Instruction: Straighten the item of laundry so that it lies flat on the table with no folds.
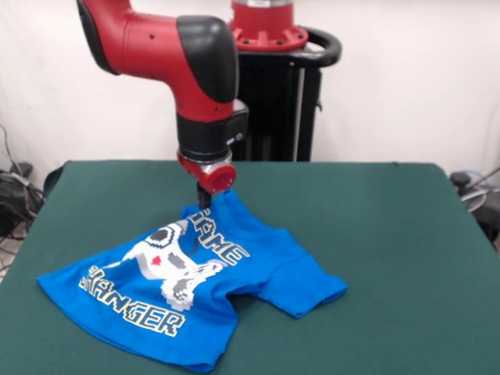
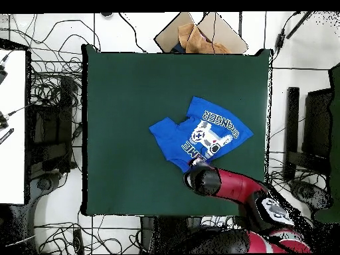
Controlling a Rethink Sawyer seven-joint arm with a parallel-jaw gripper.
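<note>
Green worktop (image 1: pixel 375 234) carries rumpled blue T-shirt (image 1: pixel 234 266); hand (image 1: pixel 205 200) pinches shirt's raised collar edge, clenched on cloth.

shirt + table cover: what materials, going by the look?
Blue T-shirt: looks like thin, soft knit cloth, matte; it drapes and bunches where it rises to the gripper. The white print sits flat, probably screen-printed. Table: dark green covering, matte and even, probably felt-like cloth; no weave is visible.
</note>
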